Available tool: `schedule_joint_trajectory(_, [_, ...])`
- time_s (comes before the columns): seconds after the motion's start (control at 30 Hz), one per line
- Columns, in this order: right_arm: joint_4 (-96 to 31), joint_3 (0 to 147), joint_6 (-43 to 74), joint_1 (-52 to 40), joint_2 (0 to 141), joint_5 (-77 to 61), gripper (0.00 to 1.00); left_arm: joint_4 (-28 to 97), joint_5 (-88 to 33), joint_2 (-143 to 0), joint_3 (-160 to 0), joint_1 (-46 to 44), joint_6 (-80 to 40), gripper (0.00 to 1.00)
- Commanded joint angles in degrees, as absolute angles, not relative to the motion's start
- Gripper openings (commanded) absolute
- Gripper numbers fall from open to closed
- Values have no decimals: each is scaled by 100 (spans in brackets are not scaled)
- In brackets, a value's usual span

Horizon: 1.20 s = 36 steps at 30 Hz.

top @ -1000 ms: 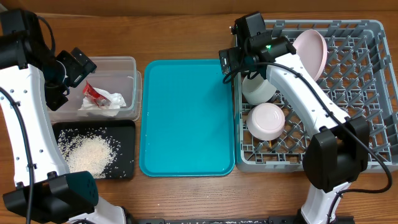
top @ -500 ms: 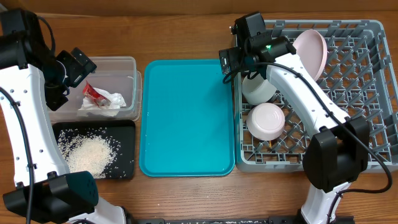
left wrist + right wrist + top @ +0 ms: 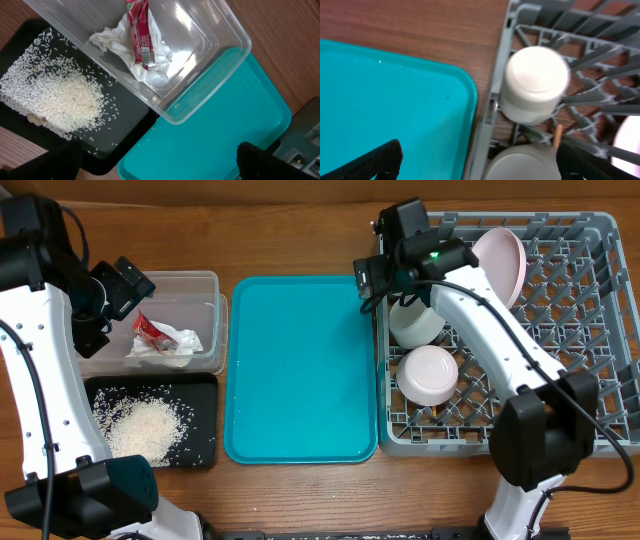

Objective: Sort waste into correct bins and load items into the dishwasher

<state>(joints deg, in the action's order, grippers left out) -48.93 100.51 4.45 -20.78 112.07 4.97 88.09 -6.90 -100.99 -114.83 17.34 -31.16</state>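
Note:
A crumpled napkin [image 3: 131, 57] and a red-and-silver wrapper [image 3: 139, 30] lie in the clear tub [image 3: 196, 288]. Loose rice [image 3: 57, 95] is spread in the black tray [image 3: 203, 442]. My left gripper [image 3: 125, 285] hovers open over the tub's left end, holding nothing. The grey dish rack [image 3: 590, 370] holds a pink plate [image 3: 502, 262] on edge, a white cup [image 3: 535, 85], an upturned bowl [image 3: 430, 373] and a chopstick end [image 3: 557, 135]. My right gripper [image 3: 372, 277] is open above the rack's left rim, beside the cup, with nothing between its fingers [image 3: 375, 162].
The teal tray [image 3: 300, 370] lies bare between the bins and the rack, with a few stray rice grains near its corner. Brown wooden tabletop [image 3: 290, 230] surrounds everything. Both white arms reach in from the front edge.

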Motion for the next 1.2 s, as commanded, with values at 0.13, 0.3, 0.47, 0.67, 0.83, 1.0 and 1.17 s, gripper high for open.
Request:
schedule_joint_trajectory(0.13, [-4858, 10206, 425, -1811, 9839, 598, 100, 8803, -692, -9963, -11587, 1723, -3041, 100])
schedule_joint_trajectory(0.3, [-4853, 10206, 421, -1653, 8882, 600, 100, 8803, -694, -9963, -11587, 1723, -3041, 100])
schedule_joint_trajectory(0.47, [-5068, 10202, 423, -1457, 7762, 598, 100, 8803, -692, -9963, -11587, 1723, -3041, 100])
schedule_joint_trajectory(0.67, [-5719, 10195, 423, -1243, 6372, 598, 100, 8803, -692, -9963, -11587, 1723, -3041, 100])
schedule_joint_trajectory(0.83, [-6420, 10195, 425, -1114, 5336, 596, 100, 8803, -692, -9963, -11587, 1723, -3041, 100])
schedule_joint_trajectory(1.0, [-6960, 10007, 429, -880, 4355, 596, 100, 8803, -694, -9963, -11587, 1723, -3041, 100])
schedule_joint_trajectory(1.17, [-7087, 9354, 451, -589, 3457, 591, 100, 8803, -692, -9963, -11587, 1723, -3041, 100])
